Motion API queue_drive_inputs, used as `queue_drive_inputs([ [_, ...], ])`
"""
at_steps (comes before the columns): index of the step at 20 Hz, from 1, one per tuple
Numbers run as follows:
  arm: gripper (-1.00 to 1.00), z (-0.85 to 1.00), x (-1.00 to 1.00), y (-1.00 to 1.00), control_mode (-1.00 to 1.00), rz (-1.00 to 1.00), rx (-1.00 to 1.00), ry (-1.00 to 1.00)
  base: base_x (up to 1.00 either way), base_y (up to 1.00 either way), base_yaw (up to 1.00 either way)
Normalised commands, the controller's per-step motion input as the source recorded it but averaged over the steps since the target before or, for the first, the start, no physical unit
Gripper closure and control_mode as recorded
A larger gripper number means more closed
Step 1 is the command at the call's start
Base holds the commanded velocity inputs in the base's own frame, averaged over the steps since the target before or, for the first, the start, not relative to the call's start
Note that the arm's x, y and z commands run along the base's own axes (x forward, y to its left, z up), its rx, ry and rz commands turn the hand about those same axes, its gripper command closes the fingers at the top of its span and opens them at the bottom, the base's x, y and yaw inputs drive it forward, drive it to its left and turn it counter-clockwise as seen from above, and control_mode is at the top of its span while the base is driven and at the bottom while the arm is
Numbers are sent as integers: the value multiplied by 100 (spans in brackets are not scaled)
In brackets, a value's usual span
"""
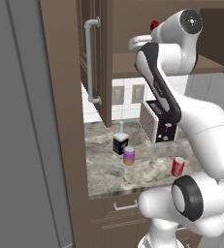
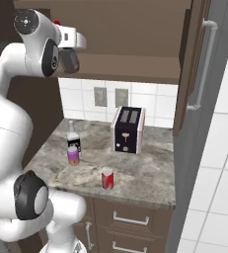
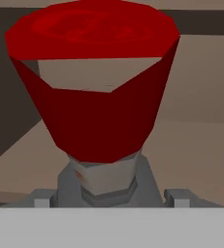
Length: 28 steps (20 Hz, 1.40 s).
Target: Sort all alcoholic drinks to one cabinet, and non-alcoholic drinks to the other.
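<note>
My gripper (image 1: 150, 35) is raised to the open upper cabinet (image 2: 130, 66) and is shut on the rounded dark grey bottle, an alcoholic drink. The bottle's red cap (image 3: 94, 82) looms close in the hand view above its grey neck (image 3: 106, 177), and peeks over the hand (image 1: 154, 24) (image 2: 57, 22). On the counter below stand the square black-labelled bottle (image 1: 120, 141) (image 2: 73, 138), the purple can (image 1: 129, 156) (image 2: 73, 156) just in front of it, and the red can (image 1: 178, 166) (image 2: 107, 178) nearer the counter's front edge.
A dark toaster (image 2: 128, 129) (image 1: 157, 123) stands at the back of the marble counter (image 2: 145, 173). One cabinet door (image 1: 96, 58) hangs open on the left, another (image 2: 199, 64) on the right. A tall brown panel (image 1: 65, 121) borders the counter's left.
</note>
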Motion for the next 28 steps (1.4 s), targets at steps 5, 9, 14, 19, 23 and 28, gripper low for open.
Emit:
queue_drive_inputs([
  [5, 100, -20, 65, 3, -100, 0, 0, 0, 0, 0, 0],
  [9, 100, -11, 78, 13, -100, 0, 0, 0, 0, 0, 0],
  [14, 100, -13, 65, 4, -100, 0, 0, 0, 0, 0, 0],
  [19, 100, -11, 71, 1, -100, 0, 0, 0, 0, 0, 0],
  [23, 100, -20, 62, 0, -100, 0, 0, 0, 0, 0, 0],
  [28, 100, -41, 54, 5, -100, 0, 0, 0, 0, 0, 0],
])
